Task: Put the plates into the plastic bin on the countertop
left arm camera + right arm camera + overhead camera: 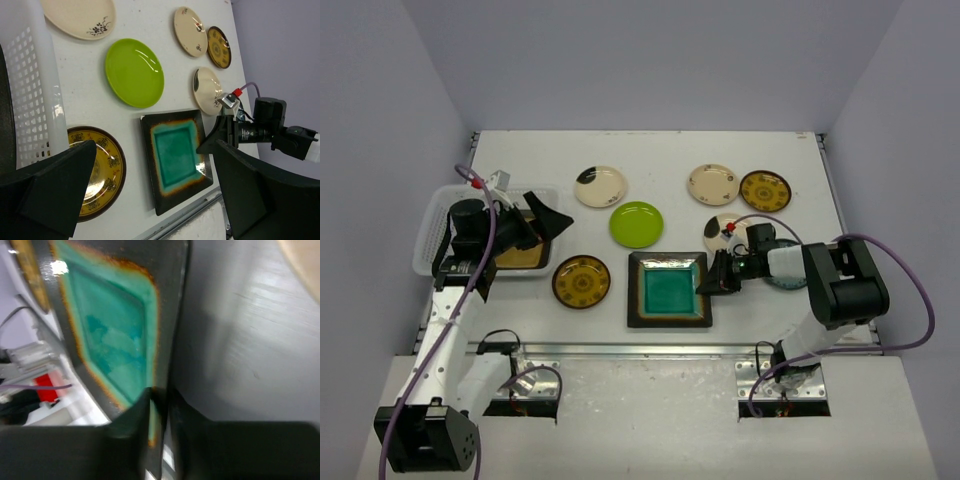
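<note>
The teal square plate (668, 288) lies at the front middle of the countertop (650, 155). My right gripper (718, 275) is shut on its right rim; in the right wrist view the jaws (160, 405) pinch the dark rim of the plate (110, 340). My left gripper (545, 222) is open and empty, over the right edge of the white plastic bin (430, 240). An amber plate (520, 258) lies inside the bin. The left wrist view shows the bin's mesh wall (35, 100) and the teal plate (177, 157).
Loose plates lie around: lime-green (636, 224), brown-yellow patterned (581, 281), cream with dark patch (600, 185), cream (713, 184), dark patterned (765, 190), another cream one (720, 232), and a pale blue-grey one (788, 280) partly under the right arm. A metal rail (640, 350) runs along the front.
</note>
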### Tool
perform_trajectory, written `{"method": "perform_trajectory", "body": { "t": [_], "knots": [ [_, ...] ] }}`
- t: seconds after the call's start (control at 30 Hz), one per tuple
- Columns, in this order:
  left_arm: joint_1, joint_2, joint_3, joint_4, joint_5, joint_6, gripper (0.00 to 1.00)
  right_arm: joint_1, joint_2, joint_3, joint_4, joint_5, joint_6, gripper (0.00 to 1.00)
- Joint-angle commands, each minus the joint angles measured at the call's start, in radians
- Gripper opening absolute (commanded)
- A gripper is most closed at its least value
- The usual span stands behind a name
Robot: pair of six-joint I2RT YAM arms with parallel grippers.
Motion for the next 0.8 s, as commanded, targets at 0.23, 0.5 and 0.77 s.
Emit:
{"method": "perform_trajectory", "body": {
  "t": [0.23, 0.5, 0.77],
  "knots": [
    [-0.107, -0.008, 0.003, 0.059, 0.031, 0.061, 1.0, 0.004, -0.176, -0.032, 0.056, -0.035, 0.045, 0.0],
    [-0.254, 0.096, -0.062, 0.117, 0.031, 0.0, 1.0, 0.002, -0.488, 0.076, -0.109, -0.137, 0.056, 0.0],
    [-0.486, 0.18, -0.069, 0.23, -0.097, -0.053, 0.97, 0.002, -0.554, 0.12, -0.036, -0.301, 0.155, 0.0]
  ]
}}
